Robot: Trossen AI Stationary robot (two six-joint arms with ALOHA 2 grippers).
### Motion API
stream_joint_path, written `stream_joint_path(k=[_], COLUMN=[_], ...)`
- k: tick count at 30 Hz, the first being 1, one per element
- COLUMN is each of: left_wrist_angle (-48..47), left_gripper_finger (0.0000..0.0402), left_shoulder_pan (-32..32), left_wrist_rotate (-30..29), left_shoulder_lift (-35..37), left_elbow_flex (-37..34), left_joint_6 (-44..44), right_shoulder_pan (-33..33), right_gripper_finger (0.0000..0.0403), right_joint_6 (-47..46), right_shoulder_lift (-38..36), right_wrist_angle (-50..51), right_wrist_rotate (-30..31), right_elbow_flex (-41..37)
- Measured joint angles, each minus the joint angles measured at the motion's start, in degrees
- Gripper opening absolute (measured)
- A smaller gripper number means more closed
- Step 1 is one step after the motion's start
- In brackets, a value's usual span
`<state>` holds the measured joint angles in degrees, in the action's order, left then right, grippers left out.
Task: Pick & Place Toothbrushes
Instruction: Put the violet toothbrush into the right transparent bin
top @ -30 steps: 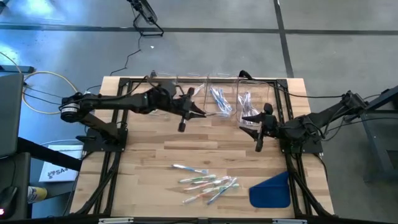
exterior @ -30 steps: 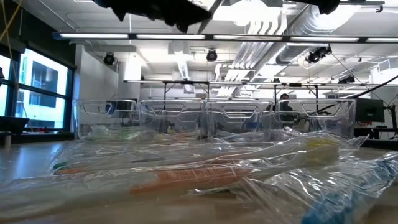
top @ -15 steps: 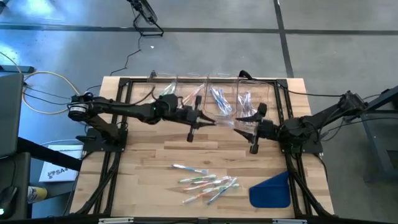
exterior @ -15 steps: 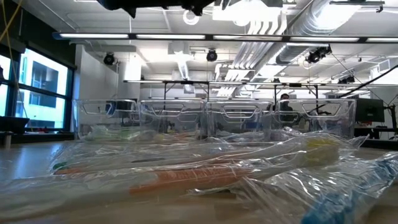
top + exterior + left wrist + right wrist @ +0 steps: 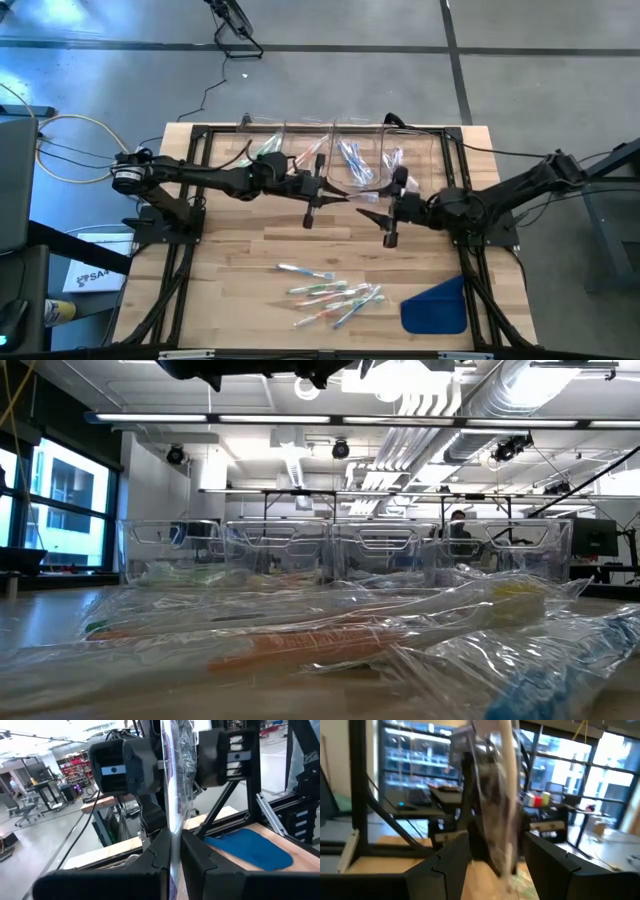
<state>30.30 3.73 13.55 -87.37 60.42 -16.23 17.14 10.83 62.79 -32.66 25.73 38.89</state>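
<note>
Mid-task, handover in the air above the middle of the pale wooden worktop [image 5: 230, 250].

Left gripper [image 5: 335, 195]: fingers clenched on a clear-wrapped toothbrush [image 5: 175, 780], purple-tinted as far as the left wrist view tells. It stands upright between the two dark fingers [image 5: 160, 852].

Right gripper [image 5: 372, 212]: just beside the left one, facing it. Fingers partly open; in the right wrist view the same wrapped toothbrush [image 5: 492, 795] sits between them, apparently not yet gripped (contact cannot be told).

Done so far, judged from the layout: the row of clear plastic bins [image 5: 340, 150] at the worktop's far edge already holds sorted toothbrushes – greenish, pink-orange, blue and pale ones in separate compartments.

Left to do: a loose cluster of wrapped toothbrushes [image 5: 335, 297] lies near the front edge, one stray [image 5: 303, 270] just behind it. A blue flat cloth-like piece [image 5: 436, 306] lies right of the cluster, apart from it.

Judgement: a good share is binned, but roughly seven pieces remain, plus the one held. The immediate step looks like the right fingers closing so the left can let go.
</note>
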Motion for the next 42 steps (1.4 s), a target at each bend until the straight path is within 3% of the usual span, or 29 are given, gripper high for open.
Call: stream_joint_path(k=[10,22,35,42], left_wrist_angle=[-0.4,-0.9,-1.4,-1.3], left_gripper_finger=[0.0018,0.0019,0.0026,0.0098], left_shoulder_pan=[0.0,0.0,0.0,0.0], left_wrist_rotate=[-0.4,-0.9,-1.2,-1.4], left_shoulder_lift=[0.0,0.0,0.1,0.1], left_elbow_flex=[0.0,0.0,0.0,0.0], left_joint_6=[0.0,0.2,-1.8,-10.3], right_shoulder_pan=[-2.3,-2.3,-2.3,-2.2], right_gripper_finger=[0.0171,0.0019,0.0012,0.0012], right_joint_6=[0.0,0.3,0.2,-0.7], right_shoulder_lift=[4.3,5.1,5.0,4.5], right_wrist_angle=[-8.7,-9.6,-9.2,-6.8], right_wrist_rotate=[-2.2,-2.0,-1.4,0.0], right_elbow_flex=[0.0,0.0,0.0,0.0])
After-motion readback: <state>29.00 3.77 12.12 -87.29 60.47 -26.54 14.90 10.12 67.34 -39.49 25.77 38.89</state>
